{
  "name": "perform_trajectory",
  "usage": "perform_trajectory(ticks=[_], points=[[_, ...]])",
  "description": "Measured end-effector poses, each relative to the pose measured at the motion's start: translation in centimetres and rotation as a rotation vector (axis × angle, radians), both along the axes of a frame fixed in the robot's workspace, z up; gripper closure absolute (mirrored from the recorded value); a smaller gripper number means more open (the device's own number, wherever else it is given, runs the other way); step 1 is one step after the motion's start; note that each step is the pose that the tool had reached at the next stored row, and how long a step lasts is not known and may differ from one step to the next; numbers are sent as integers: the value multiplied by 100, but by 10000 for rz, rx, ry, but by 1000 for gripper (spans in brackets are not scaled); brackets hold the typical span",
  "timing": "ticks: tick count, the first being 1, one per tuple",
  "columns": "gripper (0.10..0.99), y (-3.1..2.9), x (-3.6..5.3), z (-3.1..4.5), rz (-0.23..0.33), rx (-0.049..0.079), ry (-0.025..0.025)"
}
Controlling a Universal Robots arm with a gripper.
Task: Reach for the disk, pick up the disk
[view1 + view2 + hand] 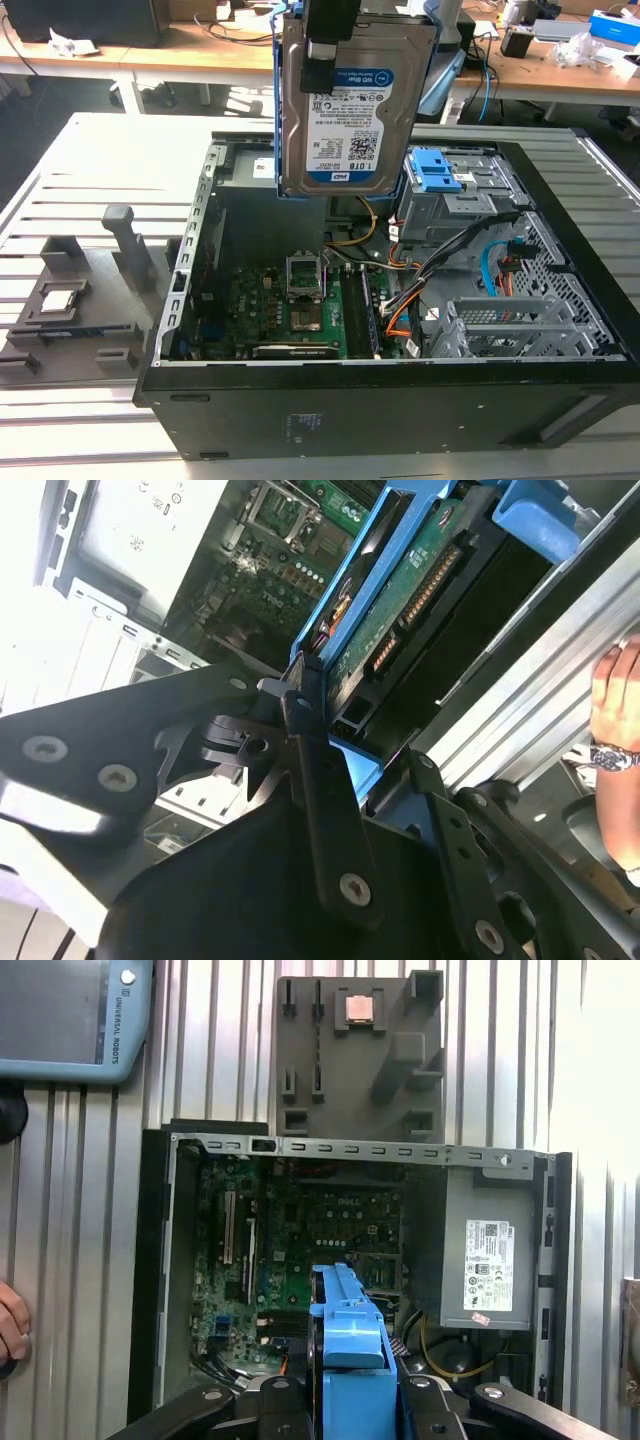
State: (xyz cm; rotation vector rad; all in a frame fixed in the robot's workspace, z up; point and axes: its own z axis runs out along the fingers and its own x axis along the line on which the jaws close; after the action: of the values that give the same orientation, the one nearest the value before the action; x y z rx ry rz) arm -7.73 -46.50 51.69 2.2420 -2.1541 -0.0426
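Note:
The disk (350, 110), a silver hard drive with a white-and-blue label in a blue carrier frame, hangs upright in the air above the open computer case (400, 400). My gripper (325, 58) is shut on its upper end, one black finger lying over the labelled face. In the second wrist view the disk (410, 590) shows its green circuit board side, and the gripper (370, 770) clamps the blue frame between two black fingers (320, 780). The first wrist view looks down the disk's blue frame (350, 1340), held by the gripper (350, 1405), with the motherboard far below.
A grey drive cage with blue latches (440, 170) sits at the case's back on the exterior view's right. A grey fixture tray (80, 300) holding a small square chip (62, 298) lies at the exterior view's left. A person's hand (615, 710) is near the case. A teach pendant (70, 1010) lies on the slatted table.

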Motion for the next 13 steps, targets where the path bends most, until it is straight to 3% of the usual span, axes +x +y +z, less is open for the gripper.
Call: perform_trajectory(ticks=[13], points=[[718,-131,1,0,1,0,-1]])
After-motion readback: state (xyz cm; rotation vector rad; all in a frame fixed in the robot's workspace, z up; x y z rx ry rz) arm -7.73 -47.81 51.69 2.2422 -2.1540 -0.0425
